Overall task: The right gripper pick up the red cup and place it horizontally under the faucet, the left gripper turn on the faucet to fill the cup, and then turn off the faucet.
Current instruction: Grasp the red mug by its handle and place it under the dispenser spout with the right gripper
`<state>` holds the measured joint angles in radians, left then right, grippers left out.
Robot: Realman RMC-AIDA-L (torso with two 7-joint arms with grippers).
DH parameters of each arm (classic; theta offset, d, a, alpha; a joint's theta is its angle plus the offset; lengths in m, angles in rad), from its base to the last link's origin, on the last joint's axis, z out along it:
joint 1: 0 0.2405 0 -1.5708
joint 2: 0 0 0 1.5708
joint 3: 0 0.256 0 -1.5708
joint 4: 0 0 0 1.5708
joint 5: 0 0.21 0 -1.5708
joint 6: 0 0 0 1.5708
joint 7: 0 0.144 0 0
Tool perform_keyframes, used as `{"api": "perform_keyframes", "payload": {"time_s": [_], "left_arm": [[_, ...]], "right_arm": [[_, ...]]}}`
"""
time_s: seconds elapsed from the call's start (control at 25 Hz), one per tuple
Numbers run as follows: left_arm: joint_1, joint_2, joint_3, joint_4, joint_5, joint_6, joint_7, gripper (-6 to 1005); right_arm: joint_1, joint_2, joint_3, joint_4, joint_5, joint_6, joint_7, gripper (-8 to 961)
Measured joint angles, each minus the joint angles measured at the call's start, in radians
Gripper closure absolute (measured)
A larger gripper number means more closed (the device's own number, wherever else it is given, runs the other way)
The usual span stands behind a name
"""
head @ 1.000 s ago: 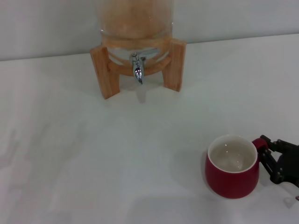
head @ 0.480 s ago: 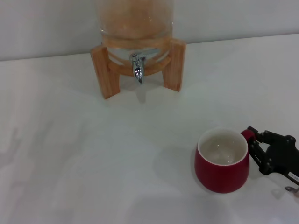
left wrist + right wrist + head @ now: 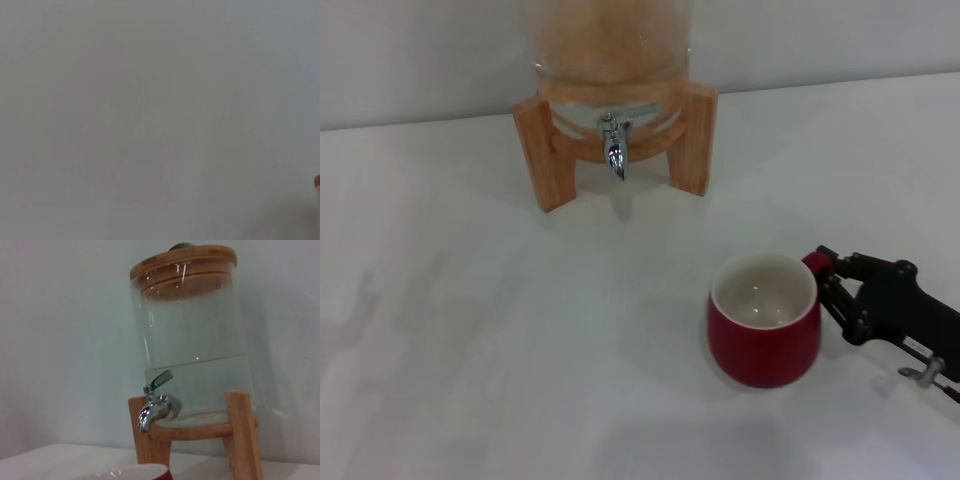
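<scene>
The red cup (image 3: pixel 765 335) stands upright with its white inside showing, at the right front of the white table. My right gripper (image 3: pixel 834 285) comes in from the right edge and is shut on the cup's red handle (image 3: pixel 816 262). The chrome faucet (image 3: pixel 615 150) hangs from the dispenser at the back, well away from the cup to its far left. The right wrist view shows the faucet (image 3: pixel 157 410) with its lever handle tilted up, and the cup's rim (image 3: pixel 134 472) just below. I cannot tell whether the cup touches the table. The left gripper is out of view.
A glass water dispenser (image 3: pixel 610 50) with a bamboo lid (image 3: pixel 182 260) sits on a wooden stand (image 3: pixel 542 150) at the back, against the wall. The white table (image 3: pixel 470 330) stretches to the left. The left wrist view shows only a plain pale surface.
My right gripper has carried the red cup leftward and farther back, toward the faucet. The faucet and dispenser have not moved.
</scene>
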<state>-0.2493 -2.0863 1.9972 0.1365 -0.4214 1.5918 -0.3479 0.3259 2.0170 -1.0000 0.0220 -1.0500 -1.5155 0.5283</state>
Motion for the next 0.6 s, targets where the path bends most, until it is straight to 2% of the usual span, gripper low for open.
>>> {"api": "perform_keyframes", "payload": {"time_s": [0.6], "left_arm": [[-0.027,0.000,0.000,0.000,0.023,-0.015,-0.002,123]], "right_arm": [[0.118,0.011,-0.018,0.004,-0.008,0.090,0.024,808]]}}
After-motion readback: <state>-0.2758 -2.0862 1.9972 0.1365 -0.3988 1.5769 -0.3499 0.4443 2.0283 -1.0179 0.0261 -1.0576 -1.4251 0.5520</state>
